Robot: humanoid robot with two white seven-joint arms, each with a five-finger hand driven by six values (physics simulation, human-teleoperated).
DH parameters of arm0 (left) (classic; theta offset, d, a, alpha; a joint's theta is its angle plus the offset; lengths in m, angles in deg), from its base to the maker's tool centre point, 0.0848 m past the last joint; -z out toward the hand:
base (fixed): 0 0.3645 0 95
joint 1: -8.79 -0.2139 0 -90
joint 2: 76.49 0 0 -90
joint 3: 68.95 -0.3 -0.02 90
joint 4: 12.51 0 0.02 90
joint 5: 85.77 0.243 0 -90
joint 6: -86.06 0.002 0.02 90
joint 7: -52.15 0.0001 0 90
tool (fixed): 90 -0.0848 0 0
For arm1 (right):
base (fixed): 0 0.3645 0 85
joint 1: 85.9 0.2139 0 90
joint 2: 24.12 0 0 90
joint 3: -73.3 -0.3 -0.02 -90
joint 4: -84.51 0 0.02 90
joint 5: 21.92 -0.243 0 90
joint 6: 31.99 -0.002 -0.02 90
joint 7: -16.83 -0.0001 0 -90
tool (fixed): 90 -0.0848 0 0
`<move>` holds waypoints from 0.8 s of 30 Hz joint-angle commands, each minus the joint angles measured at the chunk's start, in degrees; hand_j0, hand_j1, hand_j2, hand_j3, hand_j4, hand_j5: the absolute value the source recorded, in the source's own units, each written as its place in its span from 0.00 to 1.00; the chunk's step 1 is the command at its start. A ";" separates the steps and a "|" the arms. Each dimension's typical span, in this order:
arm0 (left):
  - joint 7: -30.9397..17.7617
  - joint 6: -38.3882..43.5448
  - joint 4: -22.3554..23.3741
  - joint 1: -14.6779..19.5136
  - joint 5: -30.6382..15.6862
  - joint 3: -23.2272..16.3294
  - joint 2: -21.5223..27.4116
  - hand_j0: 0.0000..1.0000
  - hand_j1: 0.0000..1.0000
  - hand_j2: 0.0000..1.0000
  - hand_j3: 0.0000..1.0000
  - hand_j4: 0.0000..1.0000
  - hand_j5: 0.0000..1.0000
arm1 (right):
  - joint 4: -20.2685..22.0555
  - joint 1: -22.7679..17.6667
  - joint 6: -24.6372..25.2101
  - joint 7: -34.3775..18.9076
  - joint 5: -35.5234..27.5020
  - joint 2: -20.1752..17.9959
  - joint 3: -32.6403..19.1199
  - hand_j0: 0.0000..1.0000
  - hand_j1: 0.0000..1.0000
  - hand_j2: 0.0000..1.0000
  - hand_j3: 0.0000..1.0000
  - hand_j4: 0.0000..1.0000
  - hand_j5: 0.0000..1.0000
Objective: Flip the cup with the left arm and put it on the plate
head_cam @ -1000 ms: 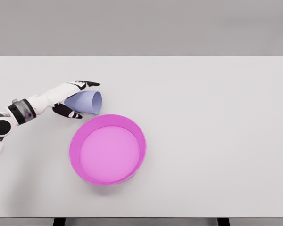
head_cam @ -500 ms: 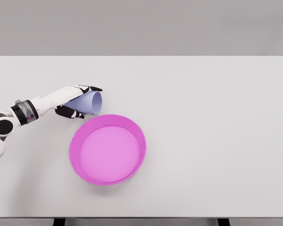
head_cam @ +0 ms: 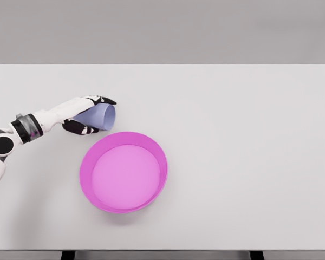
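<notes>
Gripping now: left hand [head_cam: 84, 115] is closing on the lilac cup [head_cam: 99, 116], black-tipped fingers [head_cam: 104, 99] curling over its top side, thumb pressing from below.
Cup: lying on its side on the bench [head_cam: 244, 135], mouth facing right w/ a slight turn toward the camera; base end is sitting hidden in the palm.
Cup vs plate: cup is sitting just beside the magenta plate [head_cam: 85, 164], at its upper-left rim; can't tell if they're touching.
Plate: resting flat on the bench, left of centre, raised rim, paler pink inside, holding nothing.
Left arm: coming in from the lower-left edge, white forearm w/ a dark wrist band, reaching up & right toward the cup.
Fingers: wrapping the cup approx. halfway round, holding it firm; cup isn't looking lifted, its lower side seems to be lying on the bench.
Bench: white, wide, spanning the whole view, grey wall behind it.
</notes>
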 commanded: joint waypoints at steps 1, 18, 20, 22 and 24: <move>-0.10 -0.13 -0.05 0.00 0.37 -0.12 0.05 0.71 0.71 0.71 0.71 0.71 0.71 | 0.00 0.00 0.00 0.07 0.00 0.00 0.00 1.00 1.00 1.00 1.00 1.00 1.00; -0.02 -0.13 -0.05 -0.18 -12.02 -0.12 2.87 0.69 0.69 0.69 0.69 0.69 0.69 | 0.00 0.00 0.00 -0.02 0.00 0.00 0.00 1.00 1.00 1.00 1.00 1.00 1.00; -0.01 -0.13 -0.23 -0.35 -13.43 -0.12 3.04 0.69 0.69 0.69 0.69 0.69 0.69 | 0.00 0.00 0.00 -0.02 0.00 0.00 0.00 1.00 1.00 1.00 1.00 1.00 1.00; -0.01 -0.13 -0.23 -0.44 -14.04 -0.12 3.31 0.69 0.69 0.69 0.69 0.69 0.69 | 0.00 0.00 0.00 -0.02 0.00 0.00 0.00 1.00 1.00 1.00 1.00 1.00 1.00; -0.01 -0.13 -0.23 -0.62 -15.62 -0.56 3.39 0.69 0.69 0.69 0.69 0.69 0.69 | 0.00 0.00 0.00 -0.02 0.00 0.00 0.00 1.00 1.00 1.00 1.00 1.00 1.00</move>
